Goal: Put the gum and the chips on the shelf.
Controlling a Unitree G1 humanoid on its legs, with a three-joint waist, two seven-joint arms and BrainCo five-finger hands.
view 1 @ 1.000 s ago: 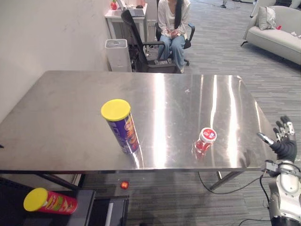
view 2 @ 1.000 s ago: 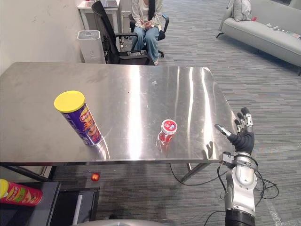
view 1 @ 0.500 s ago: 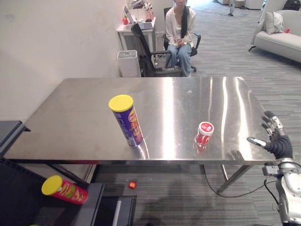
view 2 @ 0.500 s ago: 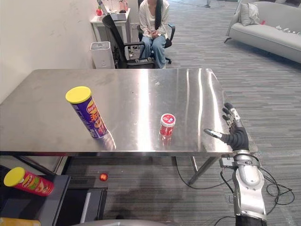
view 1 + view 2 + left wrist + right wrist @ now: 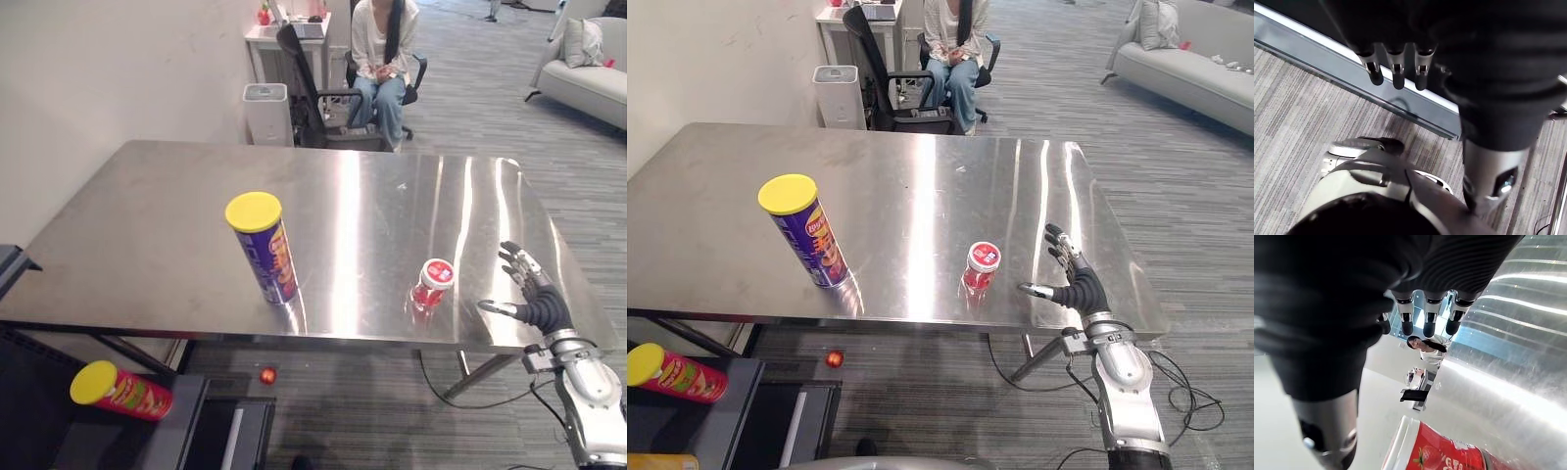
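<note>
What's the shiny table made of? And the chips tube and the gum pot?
The table looks like brushed steel: silvery, with streaky reflections. The purple chips tube seems printed card, its yellow lid probably matte plastic. The red gum pot looks like glossy plastic with a white cap; I can't be sure.

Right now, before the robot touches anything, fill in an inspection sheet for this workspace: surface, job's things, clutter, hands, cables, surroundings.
Surface: steel table, carrying two containers.
Job's things: purple chips can upright, left of centre; gum bottle upright near the front edge, to the right; red chips can lying on the low dark shelf at lower left.
Clutter: small red ball on the floor under the table.
Hands: right hand open beside the gum bottle, not touching; left hand open, over the floor.
Cables: nothing seen on the table.
Surroundings: seated person, black office chair and white bin beyond the table; sofa far right.
</note>
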